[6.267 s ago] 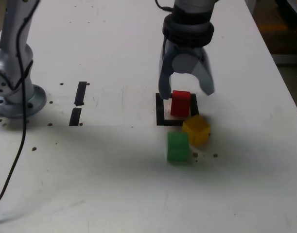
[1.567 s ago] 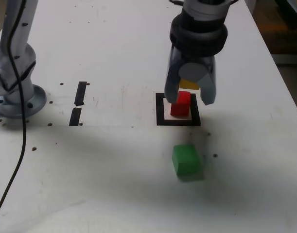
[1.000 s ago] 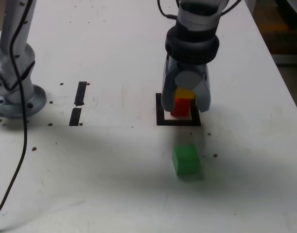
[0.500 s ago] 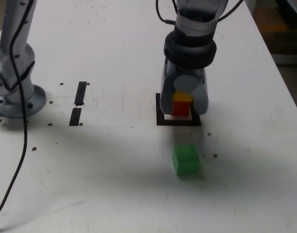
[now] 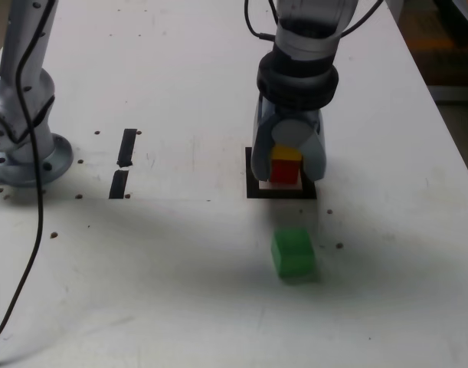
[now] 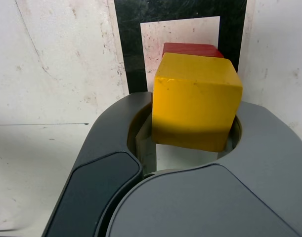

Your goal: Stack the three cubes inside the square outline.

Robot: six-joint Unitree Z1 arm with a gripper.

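On the tabletop point(image 5: 180, 291), toward its far edge and nearer its edge on the exterior view's right: the square outline point(image 5: 253, 178) lay flat with its sides roughly in line with the tabletop edges.
Cubes counted: three, one of each colour.
Red cube point(image 5: 283, 172): stood inside the outline on its white middle, faces about square to the frame.
Yellow cube point(image 6: 195, 101): sat directly above the red one, upright, its edges turned slightly off the red cube's in the wrist view; whether it rested on it cannot be told; cubes have no long axis.
Green cube point(image 5: 293, 254): stood alone on bare tabletop outside the outline, toward the near edge, a little skewed to the frame's sides.
Gripper point(image 5: 288, 164): pointed straight down over the outline, jaws drawn in narrow and clamped on the yellow cube's two sides.
Black bars point(image 5: 123, 162): two short ones, end to end, long axes running near edge to far edge, well apart from the outline.
Robot base point(image 5: 19, 130): one, by the tabletop edge on the exterior view's left.
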